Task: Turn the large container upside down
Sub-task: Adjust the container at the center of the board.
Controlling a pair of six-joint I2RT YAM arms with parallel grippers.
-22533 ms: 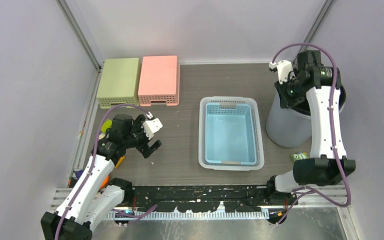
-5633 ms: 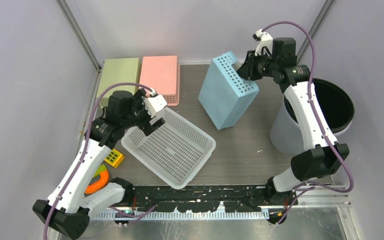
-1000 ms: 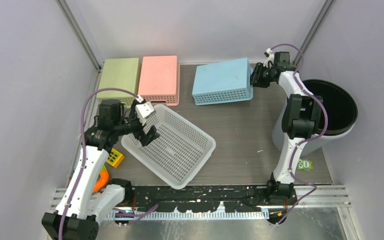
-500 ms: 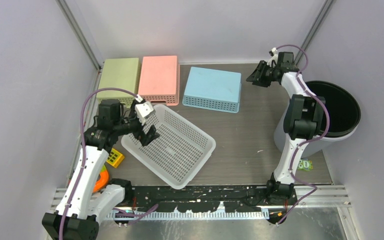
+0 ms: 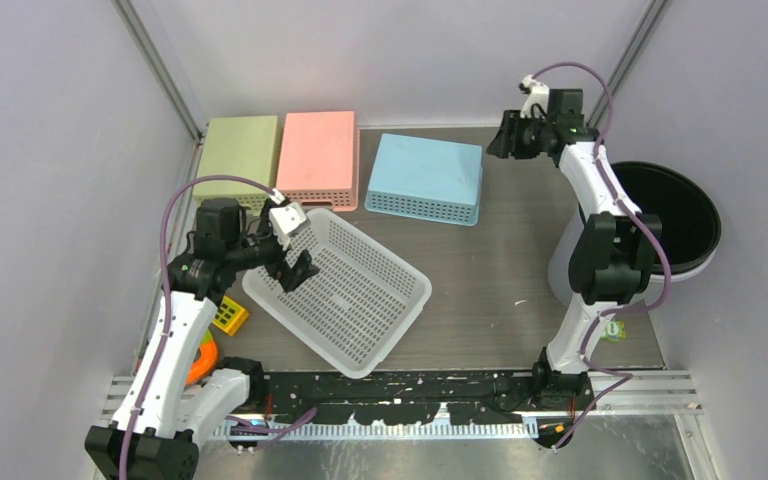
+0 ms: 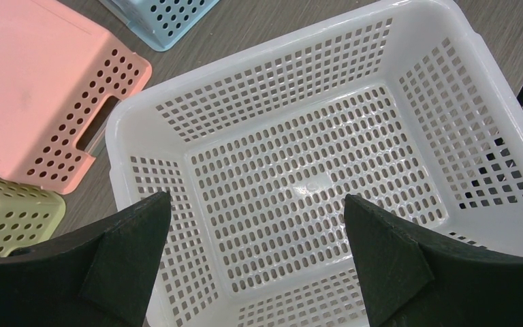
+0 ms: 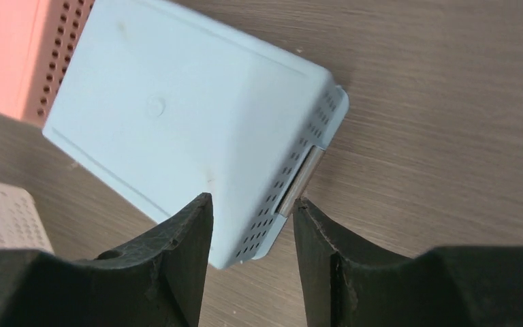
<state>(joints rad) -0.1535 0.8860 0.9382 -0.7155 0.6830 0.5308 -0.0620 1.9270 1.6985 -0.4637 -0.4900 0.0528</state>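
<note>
Wood-grain table (image 5: 520,250) bears the upturned blue container (image 5: 425,177); right gripper (image 5: 505,138) parted, empty, left gripper (image 5: 292,258) wide above white basket (image 5: 360,300)

Overhead; wrist close-ups (both downward)

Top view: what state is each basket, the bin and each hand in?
White basket: upright, empty, not yet flipped.
Blue basket: upside down.
Pink basket: upside down.
Green basket: upside down.
Bin: upright, open top.
Left hand: open, over white basket.
Right hand: open, holding nothing.
</note>
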